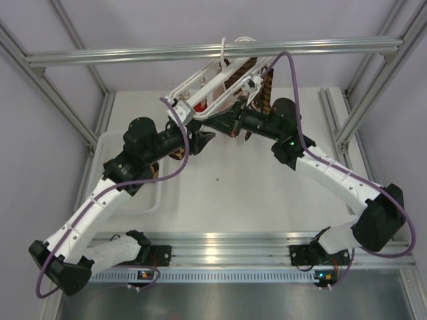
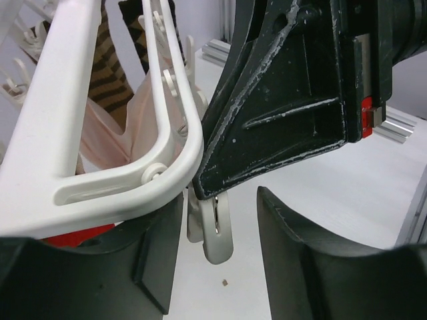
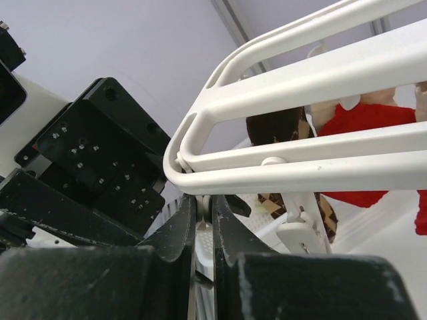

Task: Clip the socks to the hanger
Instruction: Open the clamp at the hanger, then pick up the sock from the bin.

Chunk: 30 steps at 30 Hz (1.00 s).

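Note:
The white hanger (image 1: 207, 87) hangs tilted from the top bar. It also shows in the left wrist view (image 2: 100, 173) and the right wrist view (image 3: 300, 167). A brown and tan checked sock (image 1: 257, 72) hangs on it, seen too in the wrist views (image 2: 110, 73) (image 3: 277, 127). My right gripper (image 1: 230, 125) (image 3: 205, 210) is shut on the top of a white corner clip (image 2: 217, 237). My left gripper (image 1: 203, 141) (image 2: 217, 200) is open, its fingers on either side of that clip's lower end without touching it.
A red sock (image 3: 373, 120) and a pale pink sock (image 2: 107, 143) hang on the hanger. Another clip (image 3: 303, 233) dangles to the right. A white tray (image 1: 143, 197) sits at the table's left. Aluminium frame posts stand at both sides.

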Each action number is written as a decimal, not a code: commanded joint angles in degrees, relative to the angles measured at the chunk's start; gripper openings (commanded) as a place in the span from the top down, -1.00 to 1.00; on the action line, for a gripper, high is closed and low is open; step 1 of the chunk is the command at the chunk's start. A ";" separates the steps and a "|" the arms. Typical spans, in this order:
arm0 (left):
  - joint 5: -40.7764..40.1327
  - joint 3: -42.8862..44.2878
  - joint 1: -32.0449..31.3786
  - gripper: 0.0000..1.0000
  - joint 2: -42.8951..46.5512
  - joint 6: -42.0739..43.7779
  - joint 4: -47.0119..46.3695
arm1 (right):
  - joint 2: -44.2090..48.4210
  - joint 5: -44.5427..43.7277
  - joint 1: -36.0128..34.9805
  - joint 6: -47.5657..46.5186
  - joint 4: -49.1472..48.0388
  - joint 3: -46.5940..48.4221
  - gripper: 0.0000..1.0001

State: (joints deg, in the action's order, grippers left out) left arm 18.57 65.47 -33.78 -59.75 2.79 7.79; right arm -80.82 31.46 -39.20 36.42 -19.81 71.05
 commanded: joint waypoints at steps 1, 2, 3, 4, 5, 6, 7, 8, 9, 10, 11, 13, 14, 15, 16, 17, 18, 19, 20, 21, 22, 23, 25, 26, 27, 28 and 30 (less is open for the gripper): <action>-2.12 2.81 0.03 -0.08 2.35 -0.68 0.55 | 0.48 -1.31 0.53 1.02 -1.98 0.41 1.00; -2.31 3.17 0.46 -0.10 2.79 -0.50 1.43 | 0.57 -1.23 0.53 1.10 -1.98 0.32 1.00; -1.87 3.61 1.17 -0.10 3.75 -0.07 3.35 | 0.66 -1.23 0.79 1.28 -2.16 0.15 1.00; -0.39 4.65 2.04 -0.10 4.19 -0.24 4.41 | 0.75 -1.05 0.88 1.37 -2.86 -0.12 1.00; 0.32 5.27 4.23 -0.11 4.63 -0.67 5.64 | 0.75 -0.97 0.97 1.46 -3.04 -0.12 1.00; 1.29 5.89 5.47 -0.11 5.33 -0.85 7.92 | 0.75 -0.97 1.06 1.54 -2.86 -0.03 1.00; 1.90 6.68 6.70 -0.11 5.78 -0.77 9.68 | 0.75 -0.97 1.14 1.54 -2.78 0.06 1.00; 2.09 7.90 8.80 -0.11 6.48 -0.59 11.09 | 0.75 -1.14 1.32 1.72 -2.34 -0.03 1.00; 1.91 8.44 10.04 -0.10 6.92 -0.59 14.24 | 0.75 -1.40 1.23 1.63 -1.99 0.14 1.00; 1.74 9.23 13.09 -0.09 7.45 -0.85 15.75 | 0.92 -1.75 1.23 1.63 -1.64 0.23 1.00; 1.91 9.41 14.87 -0.09 8.76 -1.20 17.15 | 0.92 -2.10 1.23 1.63 -0.85 0.32 1.00; 2.35 10.11 19.95 -0.09 10.17 -1.73 22.06 | 0.92 -2.46 1.23 1.54 0.12 0.76 1.00; 1.83 10.29 21.46 -0.10 11.39 -1.99 23.83 | 1.10 -3.07 1.14 1.54 1.87 0.93 1.00; 1.21 10.46 22.69 -0.10 12.02 -1.65 25.50 | 1.10 -3.51 1.14 1.54 2.67 1.20 1.00; 0.25 10.81 24.62 -0.09 12.54 -1.21 29.35 | 1.01 -3.77 1.14 1.54 3.54 1.72 1.00; -1.32 10.99 25.25 -0.07 13.24 -0.68 31.04 | 0.92 -4.13 1.14 1.46 4.16 1.99 1.00; -7.34 10.99 25.69 -0.04 13.43 0.45 32.97 | 1.01 -4.13 1.14 1.54 4.78 2.08 1.00; -10.80 10.73 26.04 -0.01 13.51 0.81 35.34 | 1.01 -3.96 1.14 1.46 4.87 1.99 1.00; -14.84 10.38 26.22 0.00 13.34 1.43 38.49 | 1.19 -3.78 1.14 1.46 4.96 2.08 1.00; -22.18 9.42 26.22 0.02 12.99 2.74 40.09 | 1.19 -3.60 1.14 1.46 5.13 1.90 1.00; -26.00 8.98 26.31 0.03 12.55 3.10 41.24 | 1.27 -3.34 1.14 1.46 5.14 1.82 1.00; -27.95 8.36 26.31 0.05 11.77 3.62 42.56 | 1.28 -2.90 1.14 1.37 5.22 1.73 1.00; -30.94 7.31 27.09 0.01 10.62 4.95 43.80 | 1.36 -2.55 1.06 1.19 5.66 1.81 1.00; -30.96 7.21 27.80 0.00 9.48 4.69 44.06 | 1.36 -2.46 1.06 0.76 5.92 1.90 1.00; -30.09 7.30 28.67 -0.01 8.43 4.25 45.28 | 1.36 -2.37 1.06 0.67 6.01 1.99 1.00; -29.65 7.91 30.34 -0.02 6.94 3.37 46.51 | 1.36 -2.28 1.06 0.49 6.36 2.25 1.00; -28.25 8.09 35.41 -0.04 2.02 0.92 48.53 | 1.36 -2.37 1.14 0.23 6.63 2.52 1.00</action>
State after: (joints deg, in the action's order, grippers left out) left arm -6.96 73.56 -3.62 -53.19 5.80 51.29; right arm -80.82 29.21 -38.46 37.54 -14.06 70.96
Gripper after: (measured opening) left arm 0.512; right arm 0.044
